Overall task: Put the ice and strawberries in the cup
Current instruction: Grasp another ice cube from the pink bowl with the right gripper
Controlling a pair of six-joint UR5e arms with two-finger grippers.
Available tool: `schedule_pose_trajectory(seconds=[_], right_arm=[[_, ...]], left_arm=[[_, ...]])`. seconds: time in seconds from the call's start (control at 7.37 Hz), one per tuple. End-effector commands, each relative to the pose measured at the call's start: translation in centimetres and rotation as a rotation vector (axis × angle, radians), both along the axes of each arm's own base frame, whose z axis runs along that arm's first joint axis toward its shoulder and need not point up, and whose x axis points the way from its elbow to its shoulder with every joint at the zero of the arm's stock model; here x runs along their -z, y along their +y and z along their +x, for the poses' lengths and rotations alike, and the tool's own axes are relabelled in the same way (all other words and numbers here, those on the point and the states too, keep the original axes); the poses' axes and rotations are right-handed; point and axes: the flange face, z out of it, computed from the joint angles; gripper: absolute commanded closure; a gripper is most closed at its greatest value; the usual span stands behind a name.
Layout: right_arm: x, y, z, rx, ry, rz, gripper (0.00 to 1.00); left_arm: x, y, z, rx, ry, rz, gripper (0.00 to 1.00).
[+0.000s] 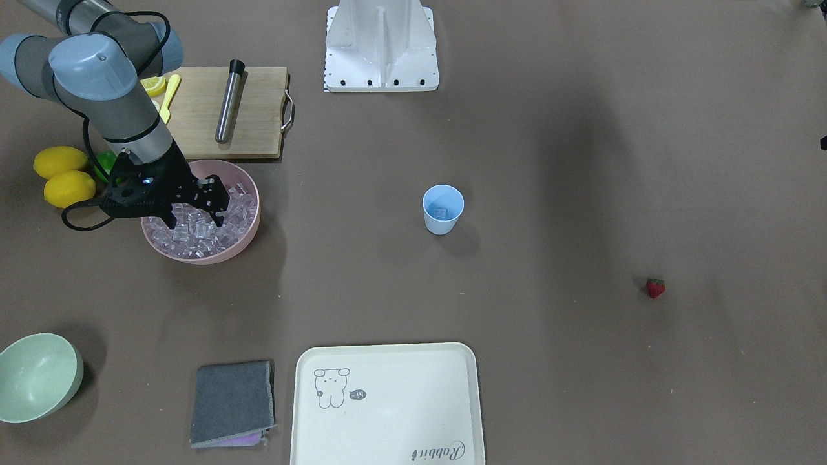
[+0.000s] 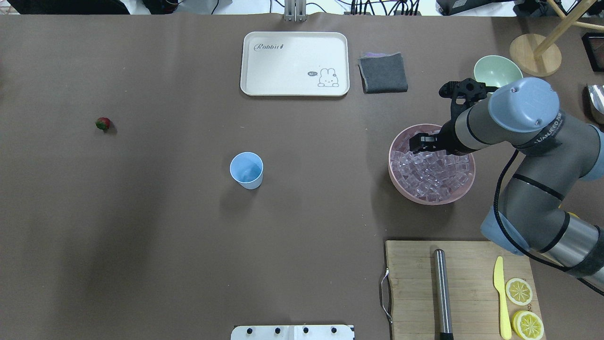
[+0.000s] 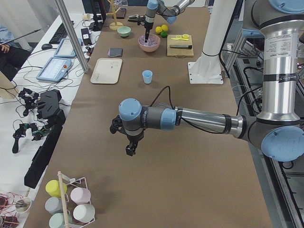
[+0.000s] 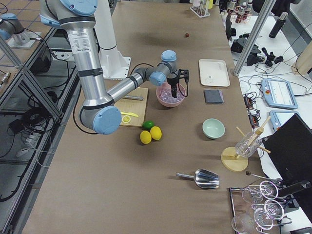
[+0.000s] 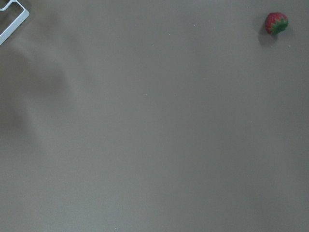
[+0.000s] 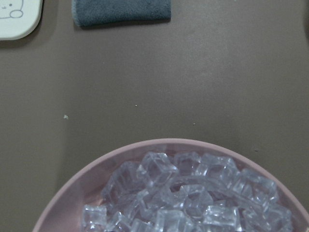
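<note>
The light-blue cup [image 1: 443,210] stands upright mid-table, also in the overhead view [image 2: 246,170], with one ice cube inside. Many ice cubes [image 1: 200,229] fill the pink bowl [image 1: 207,258]. My right gripper [image 1: 194,221] is open, fingers above the ice; it also shows in the overhead view [image 2: 421,147]. The strawberry [image 1: 655,287] lies alone on the table, far from the cup, and shows in the left wrist view [image 5: 276,22]. My left gripper [image 3: 130,149] hangs above bare table in the exterior left view only; I cannot tell if it is open.
A wooden cutting board [image 1: 239,110] with a metal rod, yellow knife and lemon slices lies behind the pink bowl. Two lemons [image 1: 61,174] and a lime sit beside it. A pale green bowl [image 1: 35,378], grey cloth [image 1: 232,403] and cream tray [image 1: 387,407] line the far edge.
</note>
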Motion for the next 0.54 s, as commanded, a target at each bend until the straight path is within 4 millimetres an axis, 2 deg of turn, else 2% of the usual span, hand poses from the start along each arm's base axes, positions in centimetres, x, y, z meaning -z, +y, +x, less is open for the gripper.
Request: schedule_pose_trajectory(seconds=[0.0,0.14,0.41], right_arm=[[-0.2,0.7,-1.2,0.006,0.014,0.000,0.26],[0.0,0.6,-1.5,0.017,0.040,-0.010,0.28],[1.6,0.1,-2.5,0.017,0.081,-0.028,0.36]], left_arm=[[0.0,0.0,0.0,0.000,0.000,0.000,0.02],[0.0,-0.1,0.0,0.001,0.000,-0.002,0.02],[-0.2,0.0,0.5,-0.009,0.000,-0.006,0.02]])
